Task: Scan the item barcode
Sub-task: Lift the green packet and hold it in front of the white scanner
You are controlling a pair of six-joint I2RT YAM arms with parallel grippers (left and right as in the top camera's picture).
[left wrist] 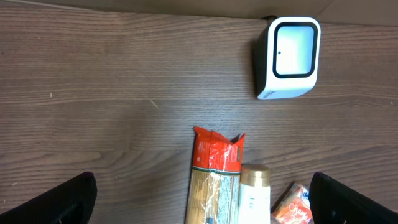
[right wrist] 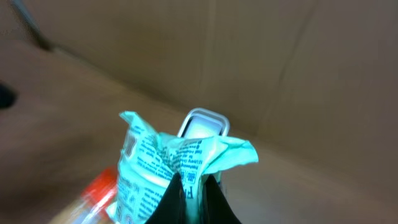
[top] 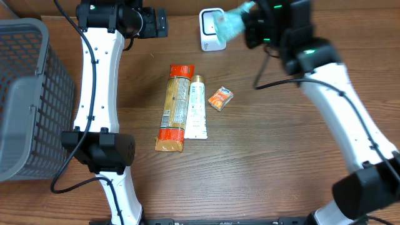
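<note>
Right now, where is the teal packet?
Overhead view: the teal packet is held in the right claw at the table's far edge, by the white scanner's right side.

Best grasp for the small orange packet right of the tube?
Come straight down and pinch the orange packet across its narrow width, jaws turned to match its diagonal lie. It lies flat, clear of the tube, so both sides are free.

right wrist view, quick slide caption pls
Close-up: right tool shut on a teal packet, held up in front of the white scanner.
</note>
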